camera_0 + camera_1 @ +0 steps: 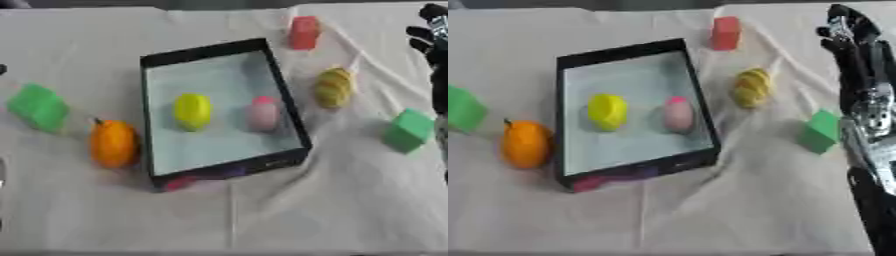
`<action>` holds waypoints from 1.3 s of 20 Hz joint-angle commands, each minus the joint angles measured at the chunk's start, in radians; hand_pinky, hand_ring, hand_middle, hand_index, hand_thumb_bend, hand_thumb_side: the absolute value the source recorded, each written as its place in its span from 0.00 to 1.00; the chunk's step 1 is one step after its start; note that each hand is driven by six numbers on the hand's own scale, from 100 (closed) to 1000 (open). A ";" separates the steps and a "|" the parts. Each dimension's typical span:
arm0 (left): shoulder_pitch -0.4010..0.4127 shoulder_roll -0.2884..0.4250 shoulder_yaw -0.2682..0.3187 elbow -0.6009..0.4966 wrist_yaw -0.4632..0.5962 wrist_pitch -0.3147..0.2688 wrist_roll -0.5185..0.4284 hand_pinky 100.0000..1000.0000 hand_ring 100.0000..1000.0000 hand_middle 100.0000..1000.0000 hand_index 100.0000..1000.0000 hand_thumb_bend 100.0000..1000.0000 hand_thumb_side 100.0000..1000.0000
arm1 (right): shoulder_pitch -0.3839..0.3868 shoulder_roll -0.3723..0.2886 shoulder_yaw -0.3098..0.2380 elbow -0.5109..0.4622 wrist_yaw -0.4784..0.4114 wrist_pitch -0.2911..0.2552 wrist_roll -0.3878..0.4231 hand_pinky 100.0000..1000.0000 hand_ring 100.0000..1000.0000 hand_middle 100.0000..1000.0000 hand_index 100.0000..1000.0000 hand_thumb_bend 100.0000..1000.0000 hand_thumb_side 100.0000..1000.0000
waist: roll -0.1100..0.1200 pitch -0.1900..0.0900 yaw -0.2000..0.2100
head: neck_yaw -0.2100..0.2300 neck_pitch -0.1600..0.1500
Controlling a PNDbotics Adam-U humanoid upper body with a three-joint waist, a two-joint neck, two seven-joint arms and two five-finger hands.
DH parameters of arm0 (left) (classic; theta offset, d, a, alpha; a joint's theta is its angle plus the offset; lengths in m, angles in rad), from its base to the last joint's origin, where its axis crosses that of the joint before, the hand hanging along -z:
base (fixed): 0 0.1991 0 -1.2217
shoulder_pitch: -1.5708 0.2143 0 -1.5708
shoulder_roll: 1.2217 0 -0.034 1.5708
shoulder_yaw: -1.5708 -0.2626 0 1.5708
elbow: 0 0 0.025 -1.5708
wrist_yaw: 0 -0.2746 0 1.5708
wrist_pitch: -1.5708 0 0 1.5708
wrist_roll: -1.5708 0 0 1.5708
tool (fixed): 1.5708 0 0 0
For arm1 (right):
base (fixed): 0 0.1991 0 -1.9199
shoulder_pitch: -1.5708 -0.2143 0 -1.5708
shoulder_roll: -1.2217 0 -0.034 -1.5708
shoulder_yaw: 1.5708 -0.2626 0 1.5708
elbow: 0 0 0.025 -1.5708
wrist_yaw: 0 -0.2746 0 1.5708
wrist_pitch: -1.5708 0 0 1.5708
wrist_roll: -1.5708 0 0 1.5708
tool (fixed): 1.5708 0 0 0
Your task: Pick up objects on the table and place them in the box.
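A black-rimmed box [289, 95] with a pale floor stands in the middle of the table. A yellow round object [192, 111] and a pink object [262, 113] lie inside it. Outside the box are a red block [304, 32] at the far side, a yellow striped object [333, 87] just right of the box, a green block [409, 130] further right, an orange fruit [114, 144] at the left, and another green block [38, 107] at the far left. My right hand [855, 55] hangs open over the table's right edge, beyond the right green block, holding nothing.
A white wrinkled cloth [262, 210] covers the table. Something red and purple [179, 183] shows at the box's near left corner. My right forearm [872, 150] runs along the right edge.
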 commanded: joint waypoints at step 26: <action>0.022 0.070 0.018 -0.004 -0.019 0.000 0.024 0.69 0.77 0.64 0.72 0.01 0.80 | -0.018 -0.326 0.176 -0.052 0.078 0.161 0.130 0.88 0.85 0.87 0.87 0.00 0.54 | -0.042 -0.024 -0.038 | 0.051 -0.004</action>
